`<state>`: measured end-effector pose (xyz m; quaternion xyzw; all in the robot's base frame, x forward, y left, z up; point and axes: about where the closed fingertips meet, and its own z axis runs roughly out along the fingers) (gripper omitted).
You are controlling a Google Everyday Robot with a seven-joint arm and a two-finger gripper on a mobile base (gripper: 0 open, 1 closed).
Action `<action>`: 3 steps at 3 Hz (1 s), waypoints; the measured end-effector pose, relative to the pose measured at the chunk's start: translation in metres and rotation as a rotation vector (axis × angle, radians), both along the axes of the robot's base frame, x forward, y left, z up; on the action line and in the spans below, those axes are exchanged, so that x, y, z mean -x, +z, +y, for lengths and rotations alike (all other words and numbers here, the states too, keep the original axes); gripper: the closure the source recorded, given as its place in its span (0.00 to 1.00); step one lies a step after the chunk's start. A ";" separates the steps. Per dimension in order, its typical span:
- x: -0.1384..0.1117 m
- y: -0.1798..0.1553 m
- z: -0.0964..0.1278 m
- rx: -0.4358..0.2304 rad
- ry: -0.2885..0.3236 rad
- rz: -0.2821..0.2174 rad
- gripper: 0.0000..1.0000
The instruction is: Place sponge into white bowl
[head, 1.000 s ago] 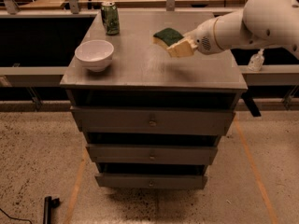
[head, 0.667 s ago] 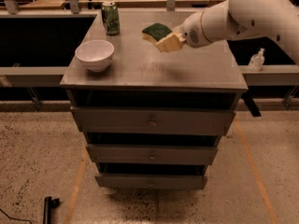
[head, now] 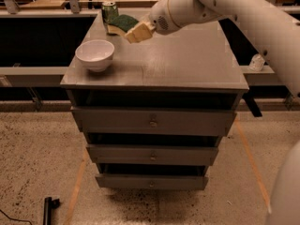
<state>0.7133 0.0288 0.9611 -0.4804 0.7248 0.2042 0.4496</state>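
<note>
Sponge [head: 123,22]: one; green side up, clamped at the tip of the jaws and raised clear of the desk [head: 187,64]; just right of the can [head: 109,11], beyond the bowl [head: 95,54] and not yet over it.
Jaws: pale yellow, at the end of the white arm [head: 220,6], above the rear left of the desk; closed on the right end of the sponge.
Bowl: one; white, upright, near the front left corner of the desk; nothing seen inside.
Can: one; green, upright at the rear left corner, behind the bowl.
Desk: one; grey, with three drawers [head: 151,156] stacked below the top, a knob on each.
Done so far: pickup and lift, judging by the sponge held off the surface.
Left to do: a short carry toward the front left until above the bowl, then a lowering and a release inside it.
Progress: likely past the halfway mark; placing itself not yet begun.
</note>
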 end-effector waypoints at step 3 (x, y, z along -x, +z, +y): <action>-0.009 -0.014 0.117 -0.075 0.252 0.036 0.60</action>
